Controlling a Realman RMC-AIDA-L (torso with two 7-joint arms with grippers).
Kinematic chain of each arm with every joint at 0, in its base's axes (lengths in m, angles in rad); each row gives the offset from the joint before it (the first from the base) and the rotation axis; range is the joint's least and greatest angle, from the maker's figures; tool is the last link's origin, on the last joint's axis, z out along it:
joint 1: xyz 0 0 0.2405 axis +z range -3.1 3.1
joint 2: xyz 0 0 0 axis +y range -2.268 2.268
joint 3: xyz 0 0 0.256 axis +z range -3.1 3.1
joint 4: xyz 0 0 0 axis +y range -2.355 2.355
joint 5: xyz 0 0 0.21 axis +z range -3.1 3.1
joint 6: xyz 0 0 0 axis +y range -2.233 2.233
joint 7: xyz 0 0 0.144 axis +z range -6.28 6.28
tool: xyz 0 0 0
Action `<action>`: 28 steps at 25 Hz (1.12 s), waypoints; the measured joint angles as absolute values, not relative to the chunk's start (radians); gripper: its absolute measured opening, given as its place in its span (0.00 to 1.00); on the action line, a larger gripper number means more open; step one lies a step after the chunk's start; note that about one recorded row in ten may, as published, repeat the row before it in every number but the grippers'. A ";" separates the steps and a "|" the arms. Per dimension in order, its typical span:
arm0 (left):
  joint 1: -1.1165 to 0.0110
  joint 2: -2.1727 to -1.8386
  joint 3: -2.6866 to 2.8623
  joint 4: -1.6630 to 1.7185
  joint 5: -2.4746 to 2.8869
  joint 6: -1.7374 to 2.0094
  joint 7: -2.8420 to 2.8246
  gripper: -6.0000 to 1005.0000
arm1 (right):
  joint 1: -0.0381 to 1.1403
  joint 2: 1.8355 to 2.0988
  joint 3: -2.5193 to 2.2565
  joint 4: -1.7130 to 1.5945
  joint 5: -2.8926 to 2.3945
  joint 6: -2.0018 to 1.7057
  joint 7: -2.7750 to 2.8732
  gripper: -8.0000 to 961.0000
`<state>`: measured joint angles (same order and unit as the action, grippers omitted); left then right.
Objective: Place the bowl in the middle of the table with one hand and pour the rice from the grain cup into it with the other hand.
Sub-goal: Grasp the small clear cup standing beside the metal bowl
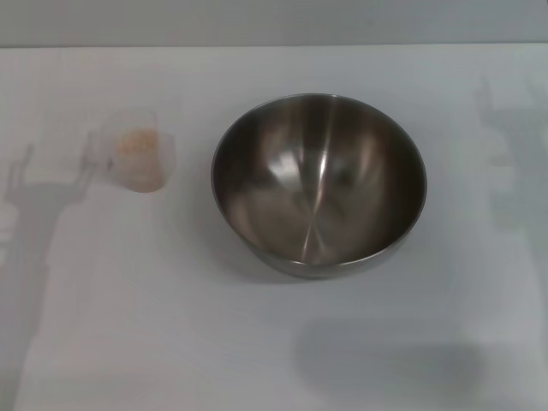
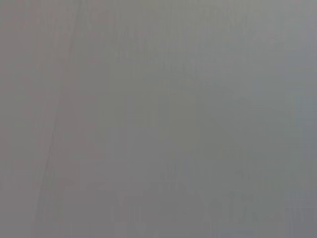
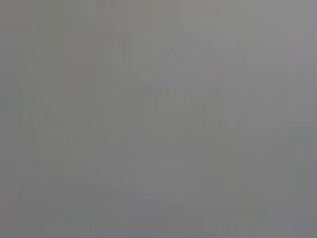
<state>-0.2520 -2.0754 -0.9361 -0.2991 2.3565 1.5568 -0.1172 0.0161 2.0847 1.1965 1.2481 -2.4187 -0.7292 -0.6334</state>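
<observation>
Head view: shiny steel bowl [image 1: 318, 184] sits upright, inside bare.

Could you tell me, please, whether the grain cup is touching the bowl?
Apart. The head view shows a strip of bare white table between the grain cup and the bowl, with the cup standing to the bowl's left.

The bowl [image 1: 318, 184] is shiny brushed grey steel; at its nine o'clock, the clear grain cup [image 1: 137, 158] holds pale beige rice [image 1: 141, 163] on the plain white table [image 1: 274, 342].
</observation>
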 joint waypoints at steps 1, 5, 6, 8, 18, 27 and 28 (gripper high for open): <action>-0.252 -2.075 -0.935 -0.299 2.357 1.557 -0.117 0.81 | 0.022 2.084 1.177 1.205 -2.419 -0.800 -0.621 0.66; -0.252 -2.075 -0.934 -0.299 2.356 1.540 -0.117 0.81 | 0.079 2.081 1.147 0.973 -2.419 -1.025 -0.469 0.66; -0.252 -2.076 -0.934 -0.299 2.356 1.528 -0.114 0.81 | 0.079 2.081 1.147 0.973 -2.419 -1.025 -0.469 0.66; -0.251 -2.075 -0.934 -0.299 2.356 1.507 -0.109 0.81 | 0.124 2.080 1.151 0.864 -2.419 -1.071 -0.371 0.66; -0.186 -2.079 -0.867 -0.375 2.357 1.377 -0.011 0.81 | 0.256 2.078 1.185 0.634 -2.419 -1.076 -0.265 0.66; -0.109 -2.080 -0.731 -0.543 2.228 1.246 0.188 0.81 | 0.314 2.076 1.245 0.591 -2.424 -1.004 -0.269 0.66; -0.112 -2.080 -0.703 -0.554 2.183 1.237 0.220 0.81 | 0.319 2.076 1.248 0.589 -2.425 -1.002 -0.271 0.66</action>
<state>-0.1118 -2.0798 -0.7025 -0.5539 2.1833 1.2373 0.2198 0.3185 2.0756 1.2481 0.5888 -2.4252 -1.0023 -0.2705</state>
